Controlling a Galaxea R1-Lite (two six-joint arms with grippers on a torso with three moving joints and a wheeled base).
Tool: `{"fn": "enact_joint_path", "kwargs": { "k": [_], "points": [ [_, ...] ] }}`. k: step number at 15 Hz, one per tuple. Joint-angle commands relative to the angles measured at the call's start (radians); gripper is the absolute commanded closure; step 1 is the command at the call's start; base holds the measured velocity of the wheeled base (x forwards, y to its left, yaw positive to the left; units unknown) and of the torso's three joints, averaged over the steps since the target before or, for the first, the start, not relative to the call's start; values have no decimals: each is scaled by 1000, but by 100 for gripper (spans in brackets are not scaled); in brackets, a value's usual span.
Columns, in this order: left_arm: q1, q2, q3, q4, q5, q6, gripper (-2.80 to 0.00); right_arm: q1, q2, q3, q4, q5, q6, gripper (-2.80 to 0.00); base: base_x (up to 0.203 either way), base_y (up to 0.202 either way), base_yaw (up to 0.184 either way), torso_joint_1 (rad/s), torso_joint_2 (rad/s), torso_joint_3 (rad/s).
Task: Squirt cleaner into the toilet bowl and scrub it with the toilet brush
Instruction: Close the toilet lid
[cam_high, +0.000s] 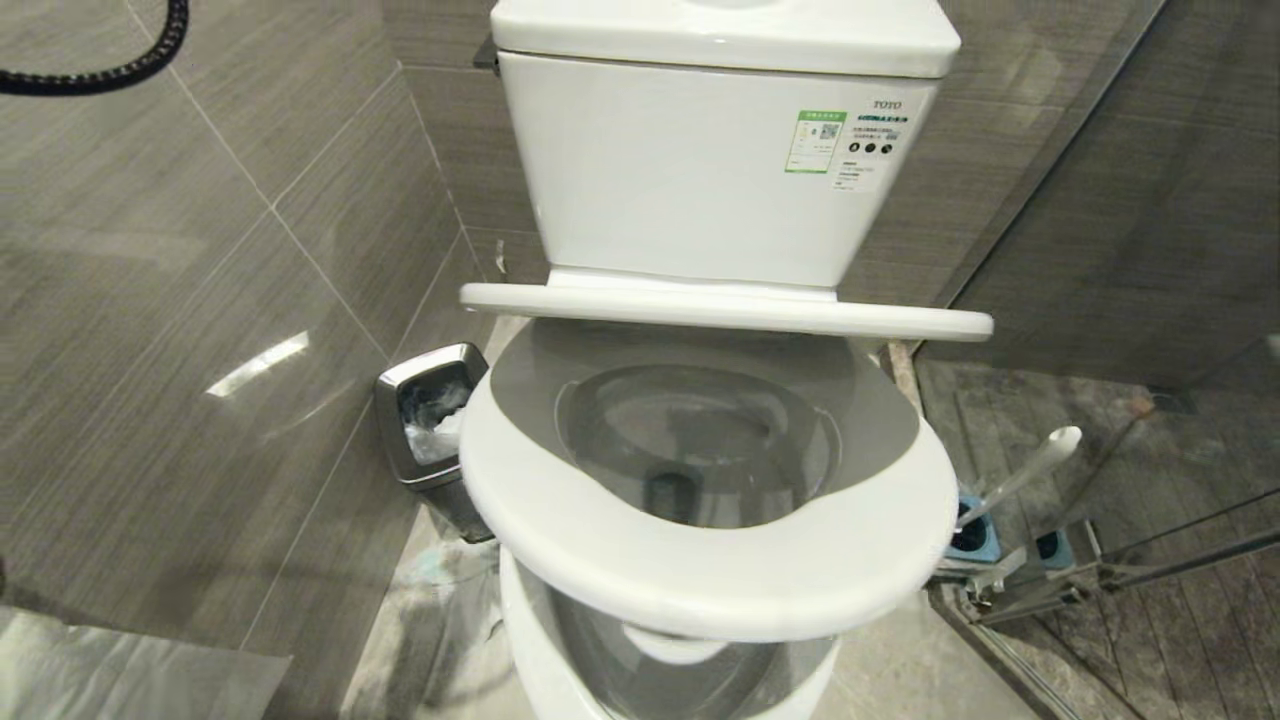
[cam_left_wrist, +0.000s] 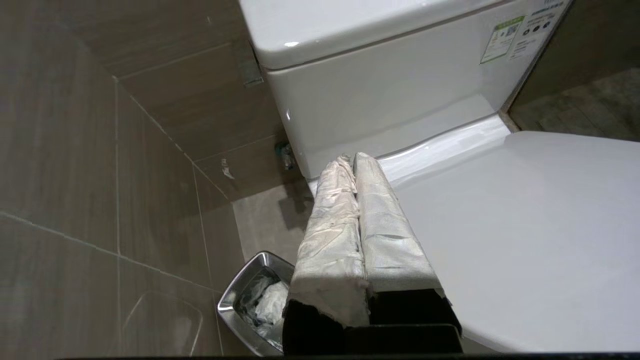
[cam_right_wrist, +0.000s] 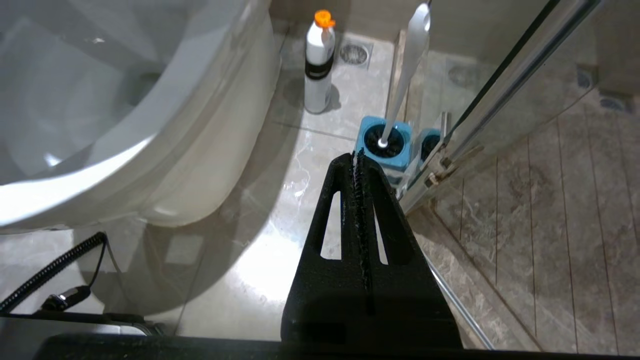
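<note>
The white toilet bowl (cam_high: 690, 450) has its seat (cam_high: 700, 575) partway up. Its lid (cam_high: 720, 305) stands partway up and shows edge-on in the head view. My left gripper (cam_left_wrist: 348, 159), with its fingers wrapped in whitish cloth, is shut and empty. It is held well back from the lid (cam_left_wrist: 525, 225) and the tank (cam_left_wrist: 390, 90). The toilet brush (cam_high: 1025, 470) leans in its blue-topped holder (cam_high: 975, 535) right of the bowl. My right gripper (cam_right_wrist: 356, 156) hangs shut and empty above the floor, well back from the holder (cam_right_wrist: 384, 142). No cleaner shows in the bowl.
A white bottle with an orange cap (cam_right_wrist: 318, 60) stands on the floor by the toilet's foot. A steel waste bin (cam_high: 430, 420) sits left of the bowl. A glass shower door with a metal frame (cam_high: 1150, 560) closes off the right. A black coiled cable (cam_right_wrist: 50, 270) lies near the toilet's base.
</note>
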Motion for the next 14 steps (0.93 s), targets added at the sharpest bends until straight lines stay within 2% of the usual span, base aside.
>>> {"fn": "enact_joint_path", "kwargs": {
  "k": [1,11,14],
  "points": [
    [-2,-10,0,2,1,3,0,0,0,0,0,0,-1,0,0,0,0,2,-2,198],
    [-3,-50,46,3,0,6,0,0,0,1,0,0,-1,0,0,0,0,2,1,205],
    [-5,-66,85,1,-7,6,0,0,0,2,0,0,-1,0,0,0,0,0,0,113]
  ]
}}
